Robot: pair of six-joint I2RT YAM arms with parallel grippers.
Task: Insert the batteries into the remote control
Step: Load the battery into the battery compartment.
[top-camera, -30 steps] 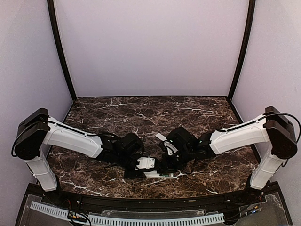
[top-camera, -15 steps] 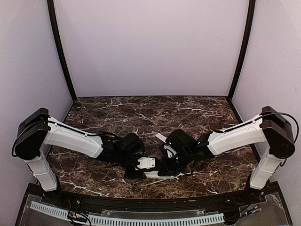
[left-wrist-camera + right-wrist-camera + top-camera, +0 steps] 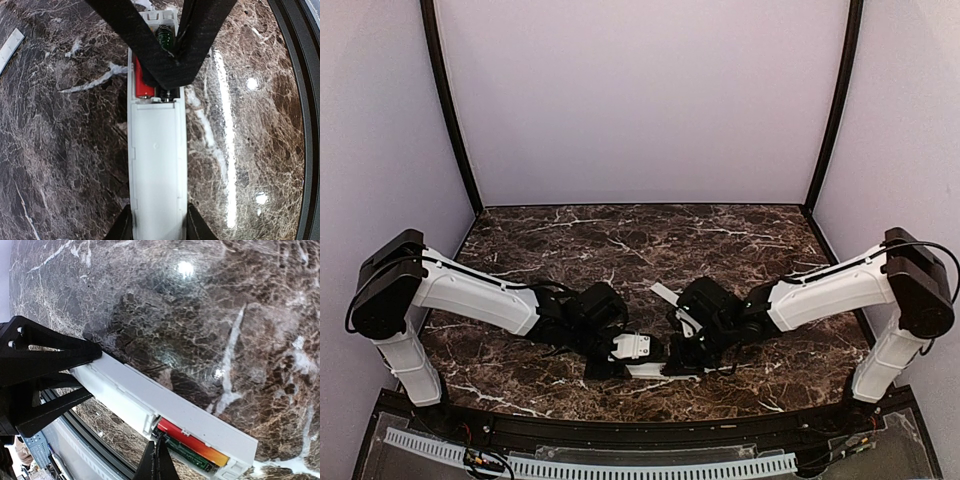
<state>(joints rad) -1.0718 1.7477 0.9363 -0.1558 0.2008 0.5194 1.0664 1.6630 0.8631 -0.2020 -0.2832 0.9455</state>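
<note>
Only wrist views show the red battery inside the remote control.

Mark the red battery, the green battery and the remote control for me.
red battery [image 3: 142, 86], left wrist view, on its exposed lower end in the compartment.
green battery [image 3: 164, 37], left wrist view, on the small part that shows near the top.
remote control [image 3: 157, 165], left wrist view, on the middle of its white body.

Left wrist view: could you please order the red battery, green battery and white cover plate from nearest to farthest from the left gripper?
1. red battery, left side of the remote control's slot.
2. green battery, farther up the slot.
3. white cover plate, on the table, far upper left.
</note>
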